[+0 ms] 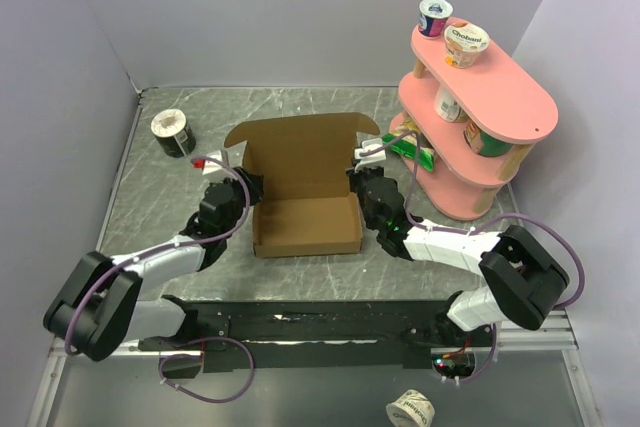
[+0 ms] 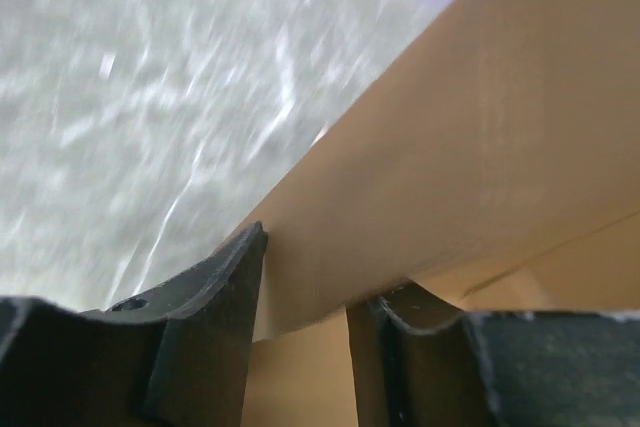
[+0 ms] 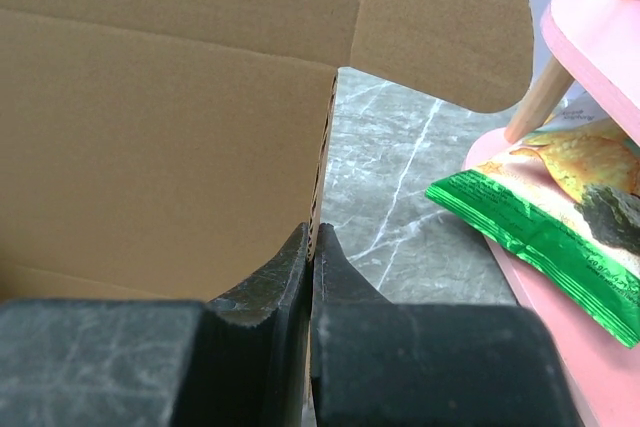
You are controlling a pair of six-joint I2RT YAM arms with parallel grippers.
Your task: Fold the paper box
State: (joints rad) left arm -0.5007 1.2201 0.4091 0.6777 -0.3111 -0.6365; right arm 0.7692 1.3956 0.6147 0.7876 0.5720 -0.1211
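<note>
- Standing at the middle of the grey marbled table [image 1: 150,217], one paper box [image 1: 305,222] is seen, open at the top, with its lid flap raised along the far side.
- Two grippers are set against it, one at each side wall.
- The left gripper [image 1: 247,185] is placed at the left wall. Its fingers [image 2: 215,297] are parted wider than the cardboard that passes between them, so nothing is clamped.
- The right gripper [image 1: 357,179] is placed at the right wall. Its fingers [image 3: 275,282] are pinched together on the thin edge of that wall.
- One pink three-tier shelf [image 1: 520,107] is located to the right of the box.
- Two yogurt cups are counted on its top tier: a blue-rimmed cup [image 1: 435,17] and a Chobani cup [image 1: 465,44] standing upright.
- One white tub [image 1: 447,105] and one green tub [image 1: 487,140] are partly visible on the middle tier.
- One green snack bag [image 3: 545,207] is laid on the lowest tier.
- One dark container [image 1: 172,132] lies at the far left of the table, and one further cup [image 1: 410,409] lies in front of the arm bases.
</note>
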